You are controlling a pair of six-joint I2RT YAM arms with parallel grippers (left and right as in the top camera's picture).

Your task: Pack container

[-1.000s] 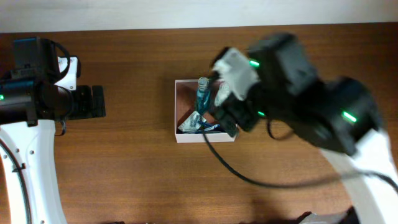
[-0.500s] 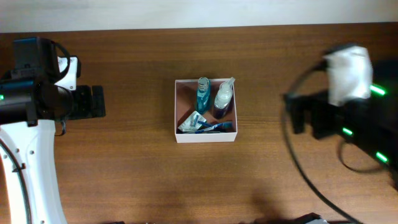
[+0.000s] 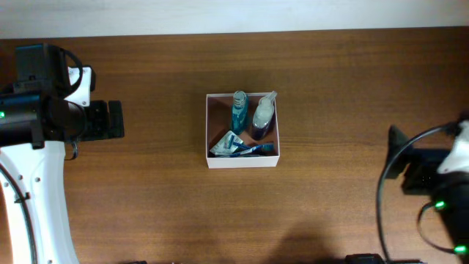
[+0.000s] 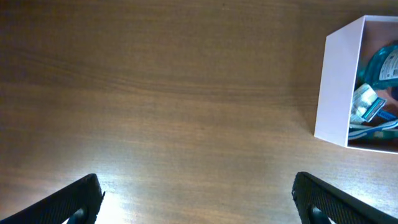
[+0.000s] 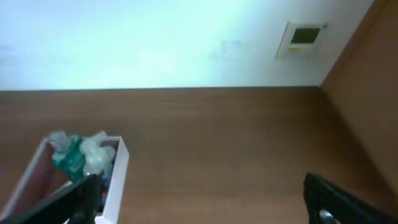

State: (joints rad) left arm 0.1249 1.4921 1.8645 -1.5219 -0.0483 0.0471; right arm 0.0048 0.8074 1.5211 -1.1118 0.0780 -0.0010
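The container [image 3: 215, 162], a shallow white box with a pinkish-brown inside, sits mid-table. In it lie a blue bottle [image 3: 239, 110], a clear bottle [image 3: 263, 114] and a blue-and-white packet [image 3: 229, 144]. My left gripper [image 3: 116, 120] is open and empty, far left of the container. My right gripper [image 3: 393, 156] is open and empty, far right of it. The container's white wall shows at the right edge of the left wrist view [image 4: 339, 93] and at the lower left of the right wrist view [image 5: 117, 177], in neither between the wide-apart fingers.
The wooden table [image 3: 330, 81] runs to a pale wall at the back. A small wall panel [image 5: 303, 36] shows in the right wrist view. Black cables [image 3: 381, 213] trail from the right arm at the lower right.
My right arm has pulled back from over the container to the far right lower edge of the table. The items stay in the container. The left arm has not moved.
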